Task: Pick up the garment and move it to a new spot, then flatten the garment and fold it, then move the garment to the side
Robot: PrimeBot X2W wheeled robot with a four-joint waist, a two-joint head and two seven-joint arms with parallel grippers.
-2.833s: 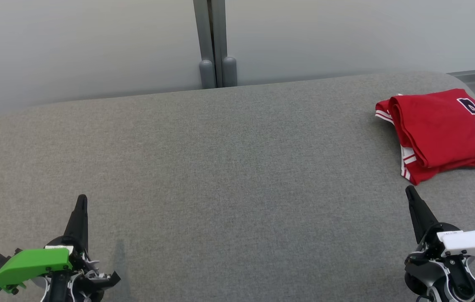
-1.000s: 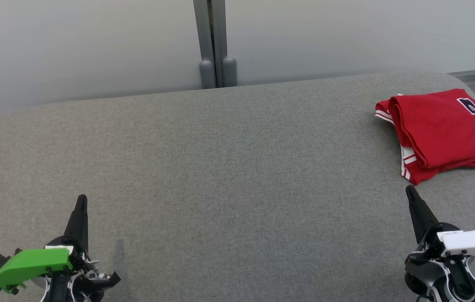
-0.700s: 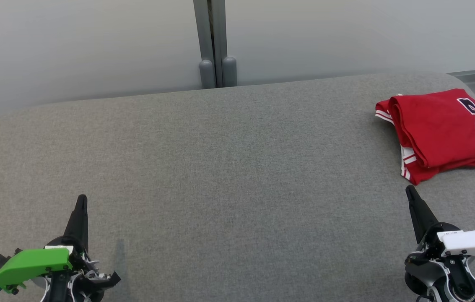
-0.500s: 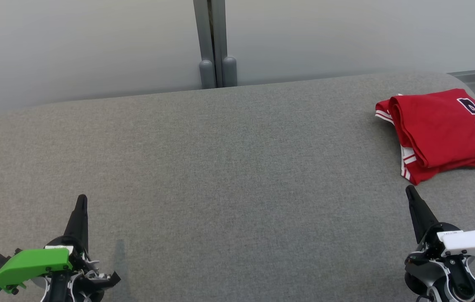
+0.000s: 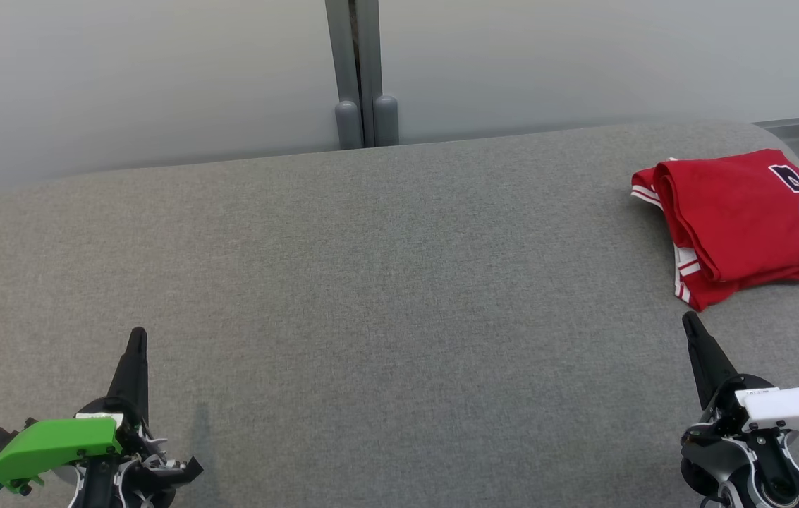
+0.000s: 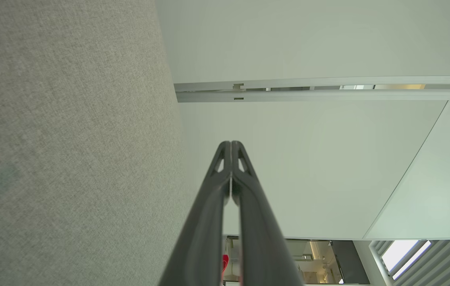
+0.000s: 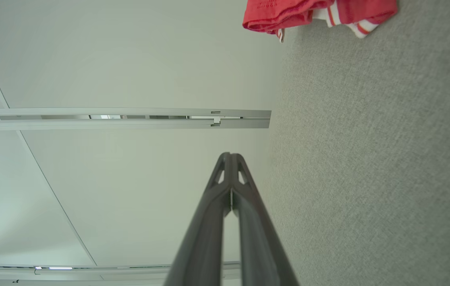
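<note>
Garment (image 5: 745, 219) was folded into a compact red stack at the far right of the grey table (image 5: 371, 282), well apart from the left arm. Its right edge ran out of the head view, so I couldn't tell how close it sat to the table's end.

Left gripper (image 5: 137, 333) was parked near-left over bare table, fingers pressed together, nothing between them. Right gripper (image 5: 687, 319) was parked near-right, just short of the stack's near corner, also clenched and empty. Both wrist views confirmed the tips were closed on nothing.

My read: fold done, garment set aside, so the last step was at or near finished. The main thing was not to disturb it.

If a final nudge was wanted:
- use the right arm, it was nearest
- open the fingers before approaching, not at the cloth
- come in low at the near-left corner, where the white-striped trim poked out
- take every layer, because pinching only the top one would likely peel the fold open
- slide it rather than lift it, to keep the stack square

Risk: the closed tip could snag the loose trim on the way in. Otherwise keep both arms low and clear of it.
</note>
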